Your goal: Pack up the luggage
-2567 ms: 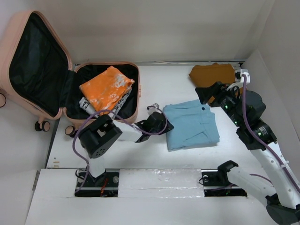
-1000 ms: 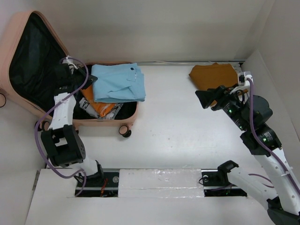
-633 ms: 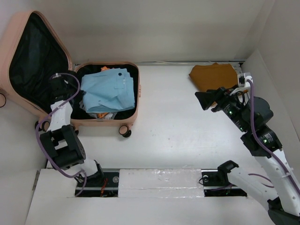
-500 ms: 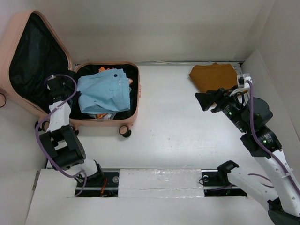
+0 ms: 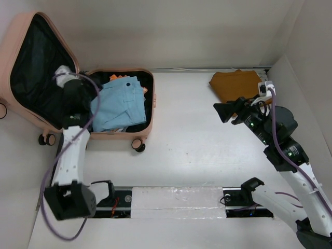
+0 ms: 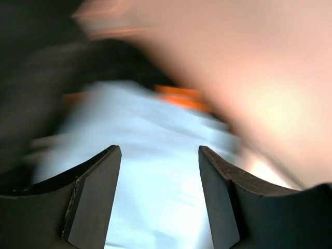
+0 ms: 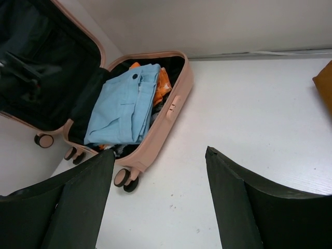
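Left jaws spread by blue garment (image 5: pixel 120 104) in open luggage (image 5: pixel 114 135); right jaws spread, empty

Folded mustard cloth (image 5: pixel 236 83) on white table (image 5: pixel 207 140)

I take the luggage (image 5: pixel 118 136) as my landmark. Its base is nearly filled by a folded light blue garment (image 5: pixel 120 102) lying on an orange one (image 7: pixel 163 83). Part of the orange one shows along the wall farthest from the lid. The lid leans back on the left and bars any way in from that side. My left gripper (image 6: pixel 158 150) hangs over the hinge side, jaws apart, above the blue cloth. Right of the luggage the white table (image 5: pixel 197 140) gives me free passage up to my right gripper (image 7: pixel 158 153). A mustard garment (image 5: pixel 236 83) lies well to the right, by the back wall.
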You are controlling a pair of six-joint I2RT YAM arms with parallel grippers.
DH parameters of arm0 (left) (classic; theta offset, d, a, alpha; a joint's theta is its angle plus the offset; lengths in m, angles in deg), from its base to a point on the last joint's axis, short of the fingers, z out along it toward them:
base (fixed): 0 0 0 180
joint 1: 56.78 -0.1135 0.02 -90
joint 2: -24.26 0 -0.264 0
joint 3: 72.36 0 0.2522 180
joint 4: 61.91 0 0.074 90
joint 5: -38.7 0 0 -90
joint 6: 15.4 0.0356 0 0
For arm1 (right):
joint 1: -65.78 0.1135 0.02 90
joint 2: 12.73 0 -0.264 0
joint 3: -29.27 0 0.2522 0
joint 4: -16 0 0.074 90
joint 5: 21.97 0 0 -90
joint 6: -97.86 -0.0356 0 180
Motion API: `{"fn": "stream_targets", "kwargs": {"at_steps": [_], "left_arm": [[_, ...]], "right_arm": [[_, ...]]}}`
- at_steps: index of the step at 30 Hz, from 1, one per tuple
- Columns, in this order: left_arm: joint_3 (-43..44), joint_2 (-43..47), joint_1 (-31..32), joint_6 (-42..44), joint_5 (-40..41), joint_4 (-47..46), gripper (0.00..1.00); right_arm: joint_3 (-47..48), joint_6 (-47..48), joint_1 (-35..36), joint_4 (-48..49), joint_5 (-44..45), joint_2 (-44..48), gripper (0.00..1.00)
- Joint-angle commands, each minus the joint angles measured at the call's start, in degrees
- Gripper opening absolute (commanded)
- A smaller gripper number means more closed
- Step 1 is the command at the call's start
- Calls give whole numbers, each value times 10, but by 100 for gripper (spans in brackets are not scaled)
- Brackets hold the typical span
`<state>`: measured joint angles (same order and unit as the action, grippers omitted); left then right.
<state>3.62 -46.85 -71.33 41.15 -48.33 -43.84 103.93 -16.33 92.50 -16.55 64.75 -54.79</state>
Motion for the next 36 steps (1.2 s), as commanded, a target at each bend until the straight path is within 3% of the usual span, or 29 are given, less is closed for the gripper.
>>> {"fn": "stream_targets", "kwargs": {"at_steps": [1,3,5,6,7,8,11,16,18,19,20,21,23,26,32,36], "left_arm": [[-19,104,173,26,41,-120,57],[-11,92,251,12,47,-125,57],[-3,33,367,-1,76,-138,56],[13,-22,457,-1,101,-143,56],[30,-23,457,10,133,-143,56],[52,-94,542,21,162,-143,56],[176,-255,636,21,193,-114,57],[383,-491,651,-41,88,-80,58],[517,-605,651,-75,61,-48,58],[560,-640,645,-84,34,-41,66],[635,-672,645,-98,23,-36,81],[663,-701,645,-124,12,-36,81],[713,-777,632,-166,5,-44,81],[713,-808,620,-208,5,-96,85],[800,-905,609,-276,-19,-130,87],[805,-922,603,-317,-26,-192,70]], "right_arm": [[-3,4,4,33,0,1,77],[15,-2,4,33,19,1,77],[35,-2,4,18,32,1,77],[58,-2,4,12,38,1,77],[68,4,4,7,43,1,77],[78,4,4,1,54,1,77],[106,9,4,-15,86,1,77],[139,9,4,-28,110,-12,77],[144,9,4,-28,110,-17,77],[144,9,4,-28,110,-22,78],[144,9,4,-28,110,-22,78],[144,9,4,-28,115,-28,78],[137,14,4,-17,110,-28,78],[131,14,4,-10,97,-28,78],[109,9,4,10,61,-28,78],[97,-2,4,21,41,-35,78]]}}
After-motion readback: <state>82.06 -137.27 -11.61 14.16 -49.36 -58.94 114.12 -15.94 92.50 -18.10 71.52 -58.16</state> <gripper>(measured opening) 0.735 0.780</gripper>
